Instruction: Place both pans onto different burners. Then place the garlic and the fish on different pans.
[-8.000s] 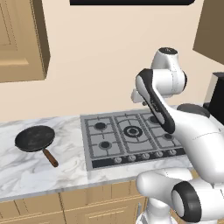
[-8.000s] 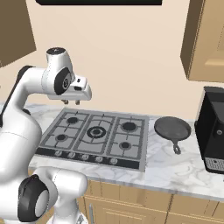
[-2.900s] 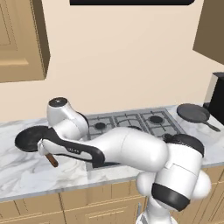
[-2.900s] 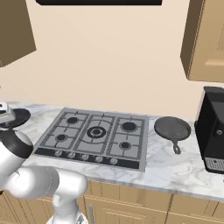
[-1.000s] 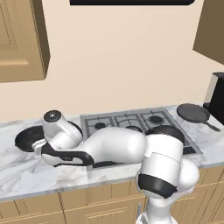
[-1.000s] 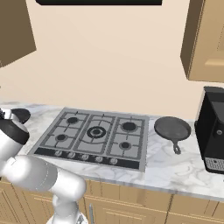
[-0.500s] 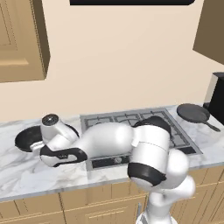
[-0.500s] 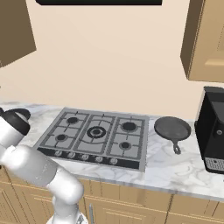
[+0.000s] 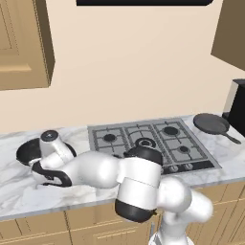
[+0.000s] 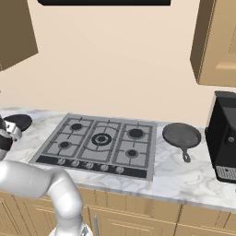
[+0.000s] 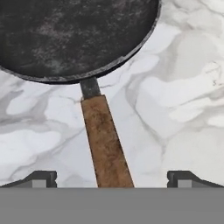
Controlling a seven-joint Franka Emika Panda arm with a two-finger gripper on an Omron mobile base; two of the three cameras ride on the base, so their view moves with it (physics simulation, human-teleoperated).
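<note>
The black pan [image 11: 74,35] lies on the marble counter, its brown wooden handle [image 11: 105,144] running down toward me. My gripper [image 11: 112,178] is open, with one fingertip [image 11: 41,176] on each side of the handle's end and well apart from it. The same black pan [image 9: 27,152] sits at the counter's far left, partly under my arm, and also shows as the black pan [image 10: 18,122]. The dark grey pan [image 9: 210,123] rests on the counter right of the cooktop [image 9: 148,141], whose burners [image 10: 100,139] are bare. Garlic and fish are out of view.
A black coffee machine [image 10: 226,136] stands at the far right beside the grey pan [image 10: 182,135]. Wooden wall cabinets [image 9: 24,43] hang above the counter's left end. My white arm lies low across the counter between the cooktop and the black pan.
Over the last second my arm has folded lower and further left over the black pan's handle. Both pans stay where they were.
</note>
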